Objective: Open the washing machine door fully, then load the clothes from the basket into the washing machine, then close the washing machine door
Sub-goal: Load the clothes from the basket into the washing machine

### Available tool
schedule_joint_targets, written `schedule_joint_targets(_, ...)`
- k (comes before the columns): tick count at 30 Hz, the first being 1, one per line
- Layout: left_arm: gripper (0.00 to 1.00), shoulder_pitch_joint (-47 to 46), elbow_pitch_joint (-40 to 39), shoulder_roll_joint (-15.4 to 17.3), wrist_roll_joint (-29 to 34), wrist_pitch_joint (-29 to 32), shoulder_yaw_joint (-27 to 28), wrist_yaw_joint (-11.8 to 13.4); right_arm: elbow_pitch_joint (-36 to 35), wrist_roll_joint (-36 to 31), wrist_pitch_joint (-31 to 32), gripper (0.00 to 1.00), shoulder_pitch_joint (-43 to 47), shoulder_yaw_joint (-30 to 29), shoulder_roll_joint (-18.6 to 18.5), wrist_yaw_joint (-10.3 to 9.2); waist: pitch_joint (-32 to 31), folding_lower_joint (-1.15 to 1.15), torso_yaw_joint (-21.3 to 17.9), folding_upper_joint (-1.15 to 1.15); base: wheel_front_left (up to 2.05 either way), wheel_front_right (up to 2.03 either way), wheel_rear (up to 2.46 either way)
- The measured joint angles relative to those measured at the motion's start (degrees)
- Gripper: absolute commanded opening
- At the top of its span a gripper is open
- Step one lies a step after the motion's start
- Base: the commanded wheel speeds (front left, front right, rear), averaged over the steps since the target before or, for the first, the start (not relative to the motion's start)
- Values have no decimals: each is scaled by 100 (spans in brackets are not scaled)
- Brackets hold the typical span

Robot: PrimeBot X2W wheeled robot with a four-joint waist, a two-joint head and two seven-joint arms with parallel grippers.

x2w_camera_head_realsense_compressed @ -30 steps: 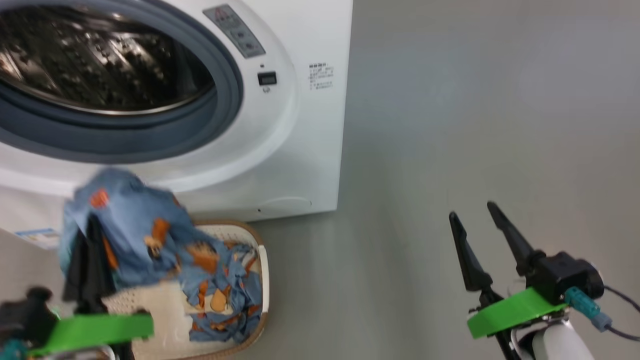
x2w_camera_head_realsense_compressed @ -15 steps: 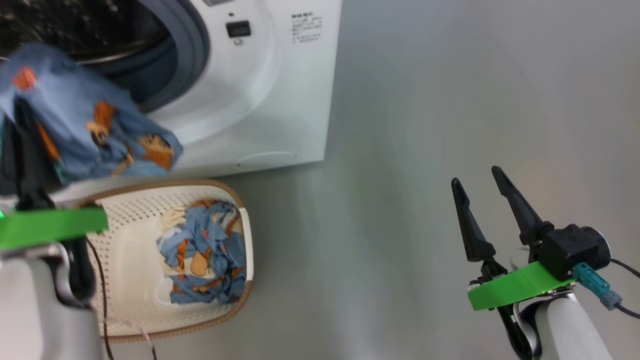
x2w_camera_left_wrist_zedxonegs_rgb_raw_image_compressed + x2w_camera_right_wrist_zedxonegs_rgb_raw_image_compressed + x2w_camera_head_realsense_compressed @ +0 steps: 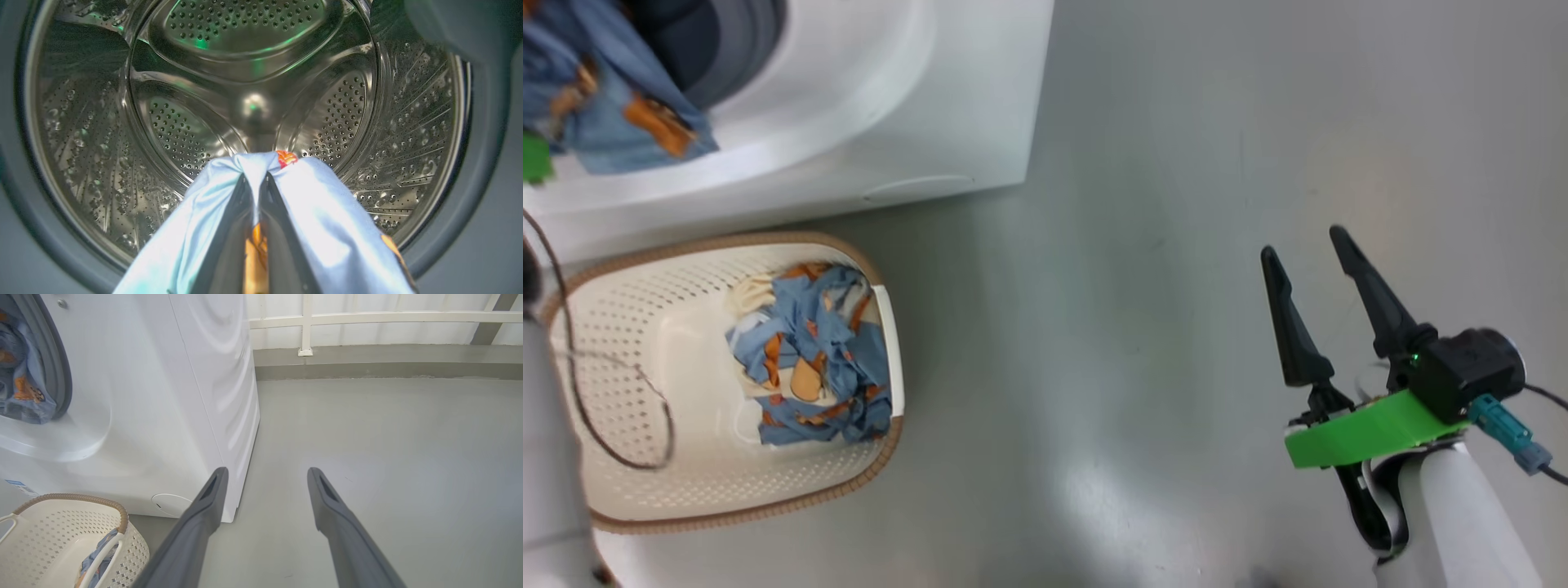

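My left gripper [image 3: 255, 176] is shut on a blue bear-print garment [image 3: 327, 228], held at the mouth of the washing machine's steel drum [image 3: 253, 81]. In the head view that garment [image 3: 605, 114] hangs over the grey gasket of the white washing machine [image 3: 890, 114]. More clothes [image 3: 809, 359] lie bunched at the right end of the cream basket [image 3: 637, 343], which stands on the floor before the machine. My right gripper [image 3: 1303, 242] is open with nothing in it, far to the right over bare floor. The washing machine door is out of view.
My pale left forearm [image 3: 547, 490] and a dark cable [image 3: 621, 408] cross the basket's left side. Grey floor [image 3: 388, 437] stretches to the right of the machine as far as a wall with white rails [image 3: 367, 318].
The left gripper has carried the blue garment from above the basket across to the drum opening. The head view has shifted downward. The right gripper stays open and has moved down a little.
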Motion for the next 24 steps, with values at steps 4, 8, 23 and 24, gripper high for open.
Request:
schedule_joint_targets(4, 0, -641, 628, 162, -31, 0, -226, 0, -18, 35, 0, 100, -153, 18, 7, 0, 242, 0, -55, 0, 0, 0, 0)
schedule_joint_targets(8, 0, -1524, 1467, 276, -353, 378, -740, -1, -10, 133, 0, 100, -258, 41, 20, 0, 578, 0, -120, 0, 0, 0, 0)
schedule_joint_targets(23, 0, -3034, 1581, 1296, -1616, 1501, -1781, -1, 18, 358, -41, 100, -615, 209, 42, 0, 1550, 0, -221, 0, 0, 0, 0)
schedule_joint_targets(24, 0, -3114, 1547, 1347, -1617, 1354, -1783, -1, 16, 366, -41, 100, -634, 211, 43, 0, 1613, 0, -227, 0, 0, 0, 0)
